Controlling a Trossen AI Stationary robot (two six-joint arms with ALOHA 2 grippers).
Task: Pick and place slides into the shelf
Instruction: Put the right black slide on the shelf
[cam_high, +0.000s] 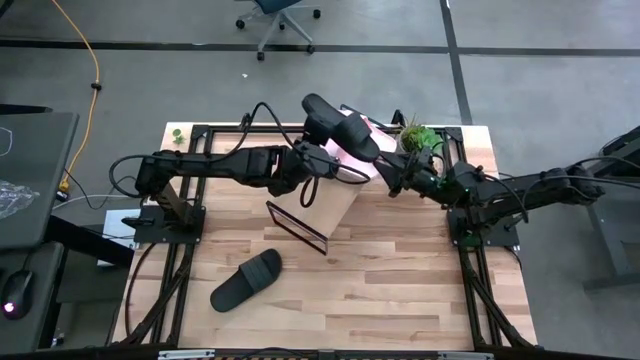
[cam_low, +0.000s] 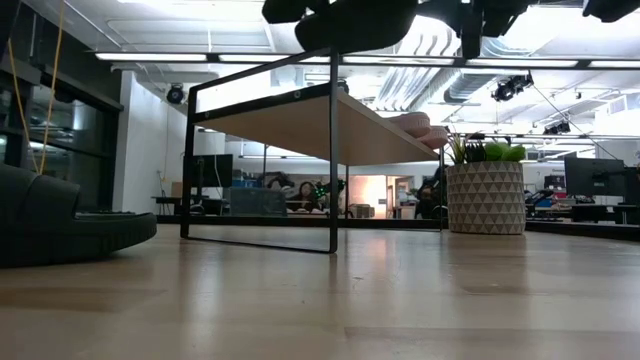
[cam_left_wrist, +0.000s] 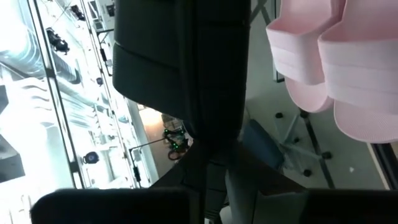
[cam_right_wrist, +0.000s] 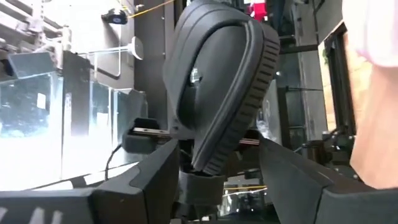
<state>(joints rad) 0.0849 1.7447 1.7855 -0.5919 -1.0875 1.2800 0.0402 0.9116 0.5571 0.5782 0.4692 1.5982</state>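
We see left end effector (cam_high: 318, 158) pinching matte black slide (cam_high: 341, 127) above slanted light-wood shelf (cam_high: 335, 197) near table's far edge. Right end effector (cam_high: 388, 178): fingers part open. Second black slide (cam_high: 246, 280) near front-left corner.

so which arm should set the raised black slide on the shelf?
Right. The left gripper holds the raised black slide over the shelf, beside the pink slides. The right gripper is open around the slide's end, about to take it.

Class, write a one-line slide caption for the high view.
Left gripper lifts a black slide over the shelf holding pink slides; another black slide waits on the table.
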